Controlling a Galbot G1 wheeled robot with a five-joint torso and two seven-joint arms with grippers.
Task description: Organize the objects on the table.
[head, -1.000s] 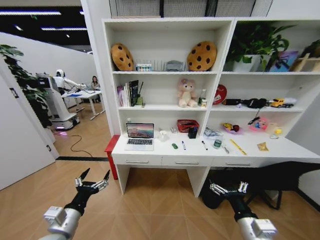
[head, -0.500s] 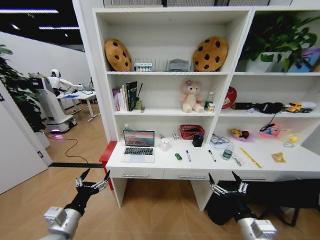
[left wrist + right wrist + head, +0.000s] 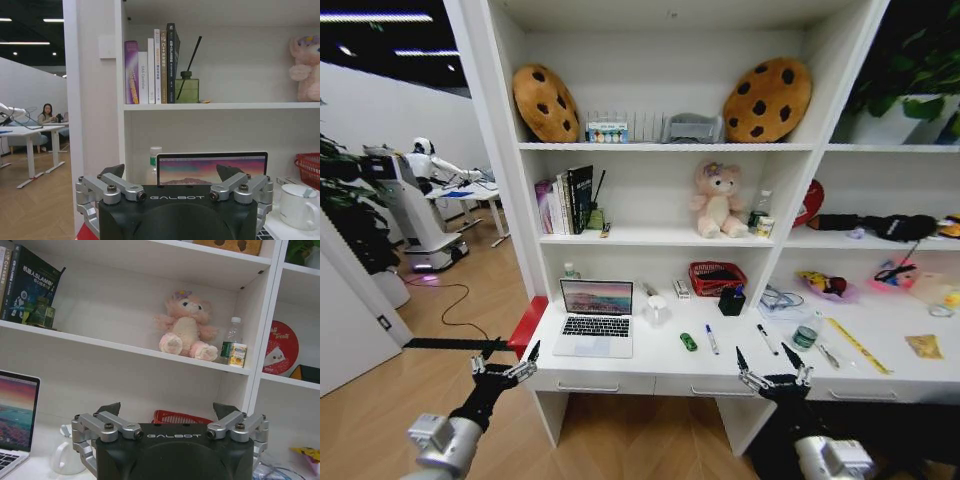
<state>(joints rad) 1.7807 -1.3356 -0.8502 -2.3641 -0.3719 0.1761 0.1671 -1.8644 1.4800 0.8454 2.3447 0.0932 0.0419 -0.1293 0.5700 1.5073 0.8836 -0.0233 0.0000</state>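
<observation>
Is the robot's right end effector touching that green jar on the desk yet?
Apart. Head view: right end effector hangs before the desk edge; jar sits farther back.

Across the middle of my head view runs the long white desk (image 3: pixel 620 368); on it lie an open silver laptop (image 3: pixel 595 318), small green item (image 3: pixel 688 342), two pens (image 3: pixel 711 340) and yellow ruler (image 3: pixel 858 345).

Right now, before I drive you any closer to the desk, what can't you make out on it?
- Green item beside the laptop: too small in the head view to identify.
- Laptop keyboard: hidden behind the left claw in the left wrist view.
- Pens: cap state too small to tell.
- Ruler markings: too small.
- Desk right end: cut off by the head view's edge.
</observation>
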